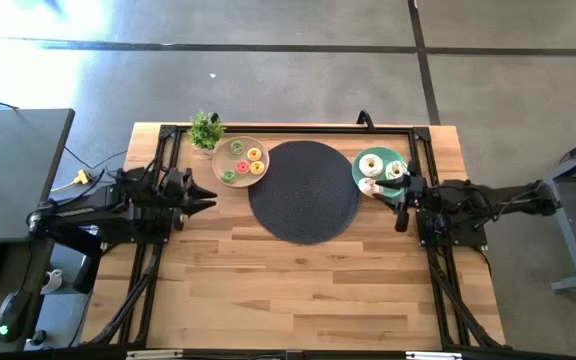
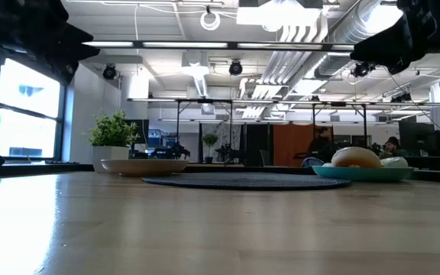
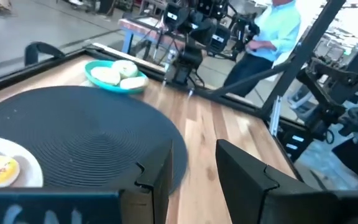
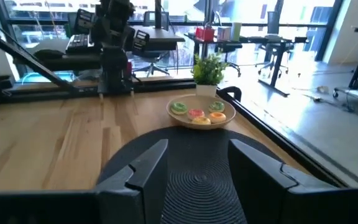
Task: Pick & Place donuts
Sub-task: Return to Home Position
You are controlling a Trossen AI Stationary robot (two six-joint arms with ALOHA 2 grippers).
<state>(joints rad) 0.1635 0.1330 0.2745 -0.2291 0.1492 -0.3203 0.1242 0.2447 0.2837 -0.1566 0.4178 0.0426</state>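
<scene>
Two plates flank the black round mat (image 1: 303, 190) on the far half of the wooden table (image 1: 298, 290). The beige plate (image 1: 219, 160), left of the mat, carries several mini donuts (image 1: 243, 166) frosted green, red and yellow. The green plate (image 1: 357, 168), right of the mat, carries three large donuts (image 1: 371, 163), all pale. A small potted plant (image 1: 206, 129) stands just beyond the beige plate. The left gripper (image 1: 211, 197) hangs left of the mat, on the near side of the beige plate. The right gripper (image 1: 400, 205) hangs just beside the green plate's near edge. Both have their fingers spread and pinch nothing.
</scene>
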